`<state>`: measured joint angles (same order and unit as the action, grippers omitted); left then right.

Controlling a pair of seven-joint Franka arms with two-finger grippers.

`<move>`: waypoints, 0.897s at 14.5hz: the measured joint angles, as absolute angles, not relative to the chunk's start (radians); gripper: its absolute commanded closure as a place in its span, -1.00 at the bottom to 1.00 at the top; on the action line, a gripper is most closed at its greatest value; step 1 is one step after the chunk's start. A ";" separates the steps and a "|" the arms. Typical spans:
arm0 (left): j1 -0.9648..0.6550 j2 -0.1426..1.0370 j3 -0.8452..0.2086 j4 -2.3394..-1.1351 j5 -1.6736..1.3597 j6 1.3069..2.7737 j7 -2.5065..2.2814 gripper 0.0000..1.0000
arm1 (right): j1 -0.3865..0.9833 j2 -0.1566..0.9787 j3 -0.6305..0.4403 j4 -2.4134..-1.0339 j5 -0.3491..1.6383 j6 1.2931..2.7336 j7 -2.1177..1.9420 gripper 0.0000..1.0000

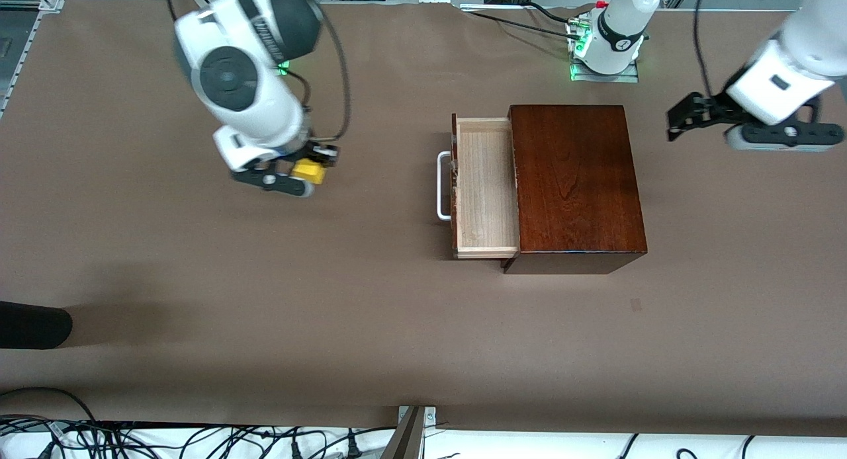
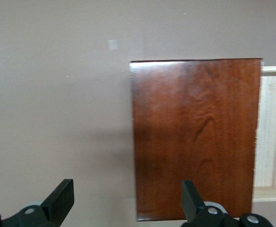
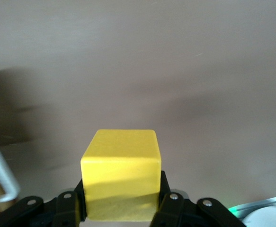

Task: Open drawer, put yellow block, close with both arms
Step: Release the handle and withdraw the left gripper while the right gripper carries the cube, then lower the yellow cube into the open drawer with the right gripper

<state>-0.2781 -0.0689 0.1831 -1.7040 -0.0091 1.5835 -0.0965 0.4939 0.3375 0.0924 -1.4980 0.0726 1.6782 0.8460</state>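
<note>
My right gripper (image 1: 312, 165) hangs above the bare table toward the right arm's end, shut on the yellow block (image 1: 308, 172). In the right wrist view the block (image 3: 121, 165) sits squarely between the black fingers (image 3: 168, 203). The drawer (image 1: 486, 184) stands pulled out of the reddish-brown box (image 1: 576, 181), its pale tray empty and its white handle (image 1: 443, 184) facing the right arm's end. My left gripper (image 1: 673, 124) is open and empty in the air beside the box, toward the left arm's end. The left wrist view shows the box top (image 2: 194, 137) and part of the tray (image 2: 270, 132) past the open gripper (image 2: 128, 198).
A dark rounded object (image 1: 33, 325) pokes in at the table edge toward the right arm's end, near the front camera. Cables (image 1: 198, 439) lie along the near edge. The left arm's base (image 1: 605, 45) stands farther from the camera than the box.
</note>
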 measured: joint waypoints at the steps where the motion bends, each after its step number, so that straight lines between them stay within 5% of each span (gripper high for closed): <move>1: -0.274 -0.071 0.199 -1.706 -0.009 1.580 -0.082 -1.00 | 0.528 0.381 0.092 -1.444 0.079 1.682 0.895 1.00; 6: -0.246 -0.068 0.219 -1.710 -0.010 1.560 -0.071 -1.00 | 0.690 0.605 0.092 -1.178 0.084 1.717 1.055 1.00; 13: -0.195 -0.062 0.220 -1.708 -0.010 1.559 -0.071 -1.00 | 0.840 0.731 0.090 -1.103 0.084 1.875 1.128 1.00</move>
